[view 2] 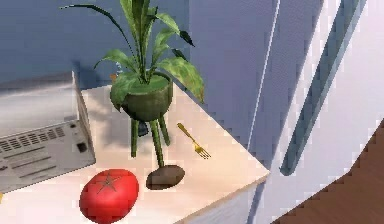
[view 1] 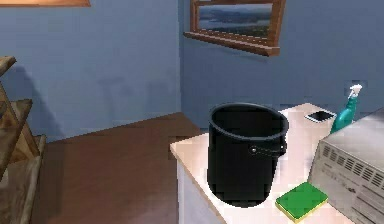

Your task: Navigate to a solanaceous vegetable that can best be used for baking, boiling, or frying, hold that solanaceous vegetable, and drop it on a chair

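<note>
Tomato: the red tomato [view 2: 108, 194] is the nearest thing to you on the counter [view 2: 228, 168], close to its near edge. It is also a nightshade, but it is not the one you bake, boil or fry.
Potato: the brown oval potato [view 2: 165, 177] is your target. It lies by the counter's near edge, just beside the tomato on the arm side view's right. You cannot tell whether the two touch.
Long axis: the potato's length runs roughly along the counter's near edge, so its broad side faces you.
Fingers: you cannot tell from these pictures whether they grip anything or are released.
Key relation: the potato sits low and slightly left of the arm side view's middle. By my judgement it is close in on the reaching side, and a small shift of the base should line it up.
Planter: a green legged planter [view 2: 148, 98] stands right behind the potato, one leg meeting the potato's top in the picture. That is likely your main snag.
Fork: a gold fork [view 2: 194, 140] lies further in, toward the counter's right edge.
Microwave: a grey microwave [view 2: 38, 135] sits at the counter's left.
Ahead: a black pot [view 1: 247, 150] and a green sponge [view 1: 301, 203] stand on the counter in the forward view.
</note>
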